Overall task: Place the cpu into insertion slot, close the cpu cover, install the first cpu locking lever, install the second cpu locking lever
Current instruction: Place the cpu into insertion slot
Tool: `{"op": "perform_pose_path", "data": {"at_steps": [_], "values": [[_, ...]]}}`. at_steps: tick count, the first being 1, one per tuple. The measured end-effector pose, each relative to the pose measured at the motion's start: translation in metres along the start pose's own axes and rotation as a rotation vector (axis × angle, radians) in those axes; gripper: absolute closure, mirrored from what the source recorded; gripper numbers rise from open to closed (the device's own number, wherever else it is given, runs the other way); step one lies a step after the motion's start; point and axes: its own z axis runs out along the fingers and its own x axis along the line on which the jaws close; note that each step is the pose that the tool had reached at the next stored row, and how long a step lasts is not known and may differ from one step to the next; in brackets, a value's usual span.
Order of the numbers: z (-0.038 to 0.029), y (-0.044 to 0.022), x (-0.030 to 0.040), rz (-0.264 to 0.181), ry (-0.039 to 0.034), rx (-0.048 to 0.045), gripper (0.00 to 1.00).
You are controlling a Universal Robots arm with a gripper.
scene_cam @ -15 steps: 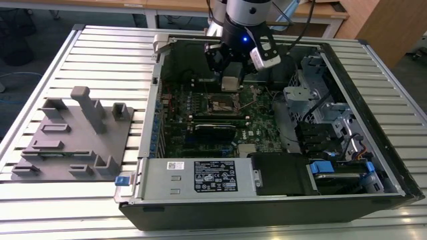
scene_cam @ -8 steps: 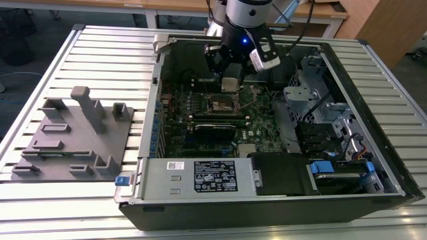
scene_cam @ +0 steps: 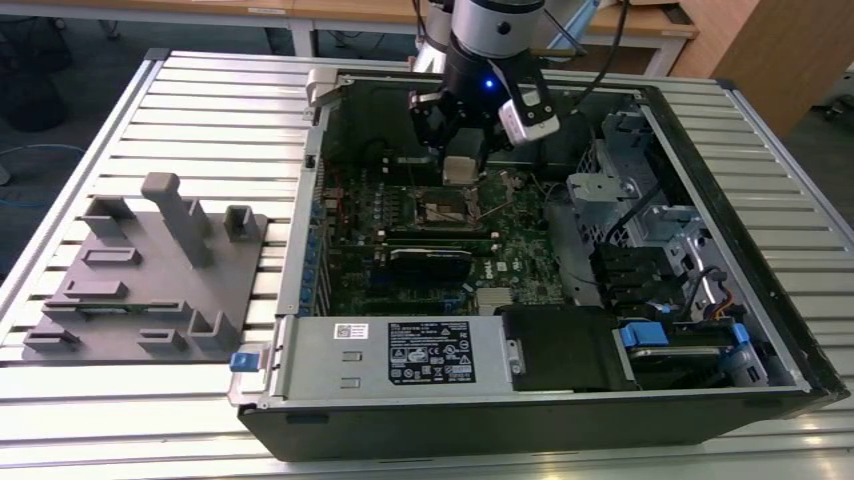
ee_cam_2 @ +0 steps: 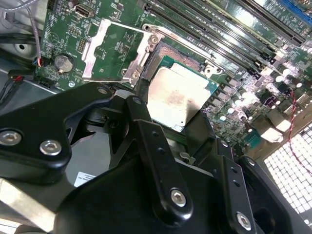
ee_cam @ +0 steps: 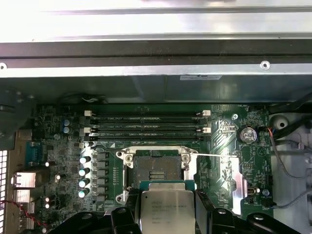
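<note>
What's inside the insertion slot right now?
The insertion slot shows bare contacts, no chip seated. The cpu, gripped by the tool, hangs over one edge, hiding that part. The cpu cover lies swung open.

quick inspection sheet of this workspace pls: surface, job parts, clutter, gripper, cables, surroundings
Surface: slatted silver metal table carrying an open black computer tower case lying on its side.
Job's things: small square cpu with a pale metal top held just clear of the dark square insertion slot, not seated; silvery hinged cpu cover swung open.
Clutter: grey fixture plate with upright blocks on the table, at the exterior view's left.
Grippers: black gripper shut on the cpu.
Cables: dark cables bundled inside the case, at the exterior view's right.
Surroundings: wooden desks behind the table.
</note>
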Motion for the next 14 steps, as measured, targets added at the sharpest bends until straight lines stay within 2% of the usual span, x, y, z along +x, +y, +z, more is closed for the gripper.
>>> {"op": "perform_pose_path", "data": {"at_steps": [14], "values": [[0.0039,-0.0003,-0.0001,0.000,-0.0002,-0.0003,0.46]]}}
